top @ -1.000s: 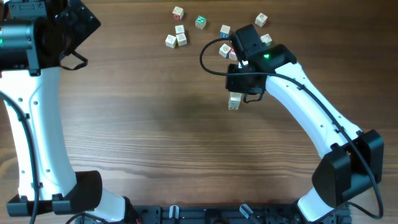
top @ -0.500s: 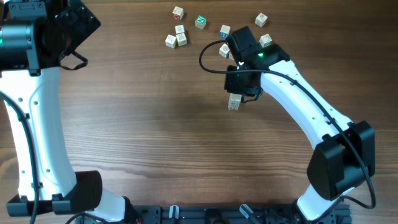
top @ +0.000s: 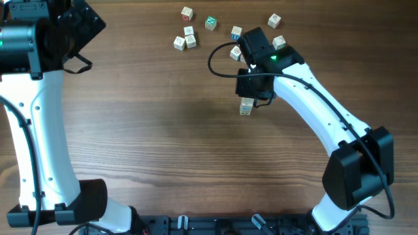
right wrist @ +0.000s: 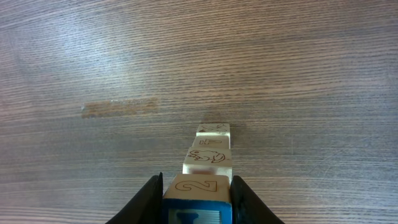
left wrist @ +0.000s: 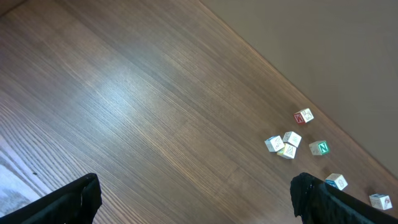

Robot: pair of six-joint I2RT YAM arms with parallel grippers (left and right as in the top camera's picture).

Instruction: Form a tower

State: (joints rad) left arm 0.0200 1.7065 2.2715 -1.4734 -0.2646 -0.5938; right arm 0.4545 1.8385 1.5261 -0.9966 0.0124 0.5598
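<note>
Starting at the far left, finding the left claw [left wrist: 193, 191] up over the wooden bench [top: 150, 130], spread wide open. Seeing only brown wood between its two black fingers [left wrist: 68, 202] in the left wrist view. Moving right along the far edge of the bench, passing a little bunch of loose cubes [top: 186, 37]. Then passing a green-marked cube [top: 210, 23] and a few more, lying apart from each other. Coming next to the tower [top: 245, 108], standing a bit right of the middle, well apart from the bunch. Counting four cubes in the right wrist view, stacked in one thin line. Ending with the right claw [right wrist: 197, 202], closed on the top cube [right wrist: 198, 185] and gripping its two sides. Reading a 2 on that cube's pale top and noticing blue on its near side. Not able to tell whether it rests on the cube under it.
</note>
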